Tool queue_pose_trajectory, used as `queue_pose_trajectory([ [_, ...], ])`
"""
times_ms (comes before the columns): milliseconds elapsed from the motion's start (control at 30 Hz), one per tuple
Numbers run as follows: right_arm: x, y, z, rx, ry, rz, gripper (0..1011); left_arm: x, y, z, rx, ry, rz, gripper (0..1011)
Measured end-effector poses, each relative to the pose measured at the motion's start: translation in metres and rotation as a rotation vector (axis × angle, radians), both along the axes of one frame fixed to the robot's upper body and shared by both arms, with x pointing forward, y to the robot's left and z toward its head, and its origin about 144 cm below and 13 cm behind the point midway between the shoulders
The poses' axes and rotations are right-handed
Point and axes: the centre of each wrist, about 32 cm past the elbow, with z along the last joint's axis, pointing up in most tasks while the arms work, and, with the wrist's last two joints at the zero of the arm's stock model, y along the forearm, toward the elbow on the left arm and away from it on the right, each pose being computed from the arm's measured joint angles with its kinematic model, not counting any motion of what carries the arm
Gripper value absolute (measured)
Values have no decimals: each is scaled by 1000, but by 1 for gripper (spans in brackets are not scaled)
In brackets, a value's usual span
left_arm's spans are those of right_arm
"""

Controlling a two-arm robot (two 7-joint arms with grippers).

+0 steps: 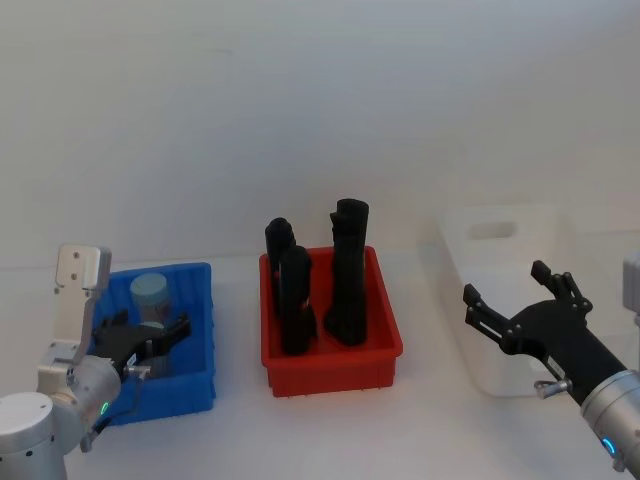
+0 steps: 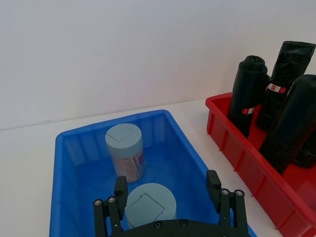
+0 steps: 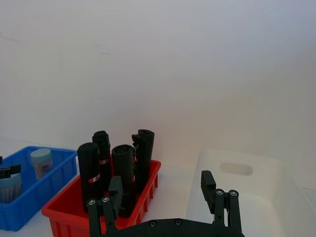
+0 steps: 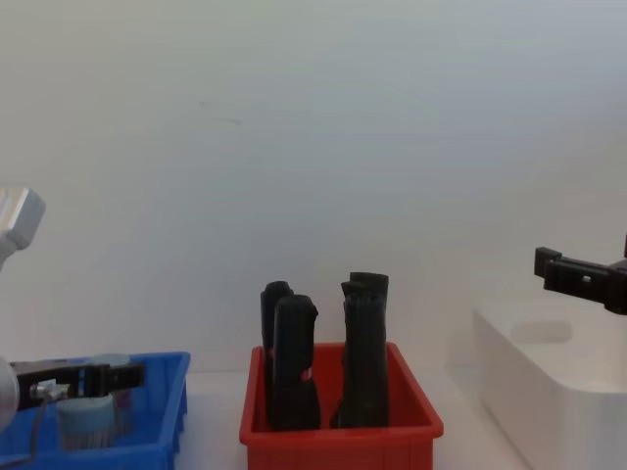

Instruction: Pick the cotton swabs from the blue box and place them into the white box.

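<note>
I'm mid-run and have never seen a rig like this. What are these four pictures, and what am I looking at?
The machine has two arms, each ending in a two-fingered gripper. One picture looks down from its head, one looks across from its chest, and one comes from each wrist.

On the white table stand a blue box, a red box holding black rolls, and a white box.

Two cotton swab jars stand in the blue box, a farther jar and a nearer jar. The left gripper is open just over the nearer jar and holds nothing. The right gripper is open and empty, up by the white box.
</note>
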Motion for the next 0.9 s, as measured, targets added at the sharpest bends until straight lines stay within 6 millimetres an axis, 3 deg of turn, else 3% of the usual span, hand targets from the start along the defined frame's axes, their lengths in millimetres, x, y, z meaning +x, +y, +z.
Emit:
queue_pose_trajectory([
  [900,0,0,0,0,0,0,1002,7,14,-10,25,56,46,1004],
])
